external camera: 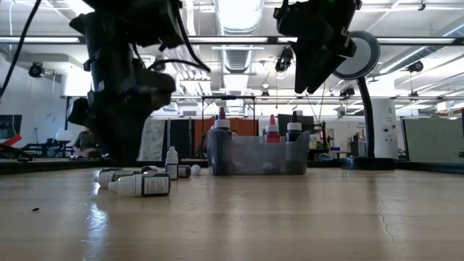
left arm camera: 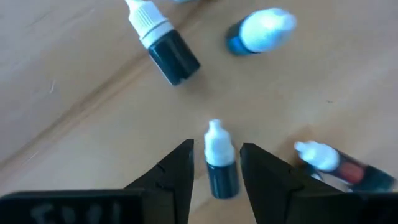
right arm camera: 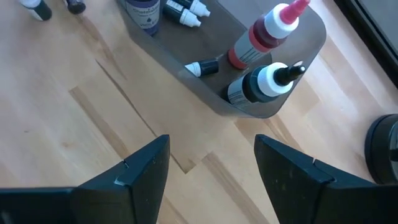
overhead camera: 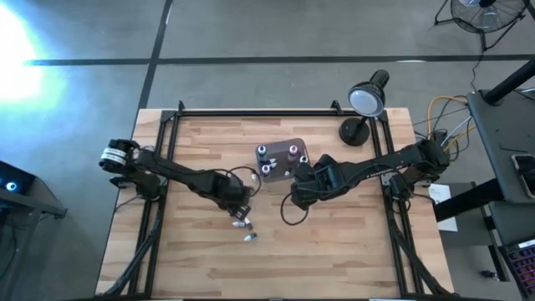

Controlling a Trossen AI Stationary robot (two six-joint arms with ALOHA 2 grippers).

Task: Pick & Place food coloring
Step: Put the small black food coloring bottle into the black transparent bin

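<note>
— What do you make out from above?

— The left gripper (overhead camera: 240, 209) is down over the middle of the bench (overhead camera: 184, 259), right by a small scatter of food coloring bottles (overhead camera: 245, 224) lying toward the near edge. The right gripper (overhead camera: 298, 191) hangs just beside the smoky grey tub (overhead camera: 282, 159), which sits nearer the far edge and holds several larger bottles. A lamp (overhead camera: 362, 104) stands at the far right corner.

— And from bench height?

— A few little bottles (external camera: 141, 185) lie on their sides on the wood, one small bottle (external camera: 172, 163) stands upright among them, and the tub (external camera: 257, 156) sits behind with taller bottles poking out. Both arms come in from above as dark shapes; the left one reaches down to the bottles, the right one stays high over the tub.

— The left wrist camera?

— Its fingers (left arm camera: 177, 177) are apart, with a dark-bodied, white-capped bottle (left arm camera: 219, 163) lying between them. I can't tell whether they touch it. Three more lie around: a dark one with a white cap (left arm camera: 163, 45), a blue one (left arm camera: 258, 32), and one with a red label (left arm camera: 339, 165).

— The right wrist camera?

— Fingers (right arm camera: 146, 168) spread wide, nothing between them, bare bench below. Ahead is the tub (right arm camera: 273, 109) with a red bottle (right arm camera: 264, 34), a dark one (right arm camera: 261, 84), and tiny droppers (right arm camera: 186, 12) lying inside.
</note>
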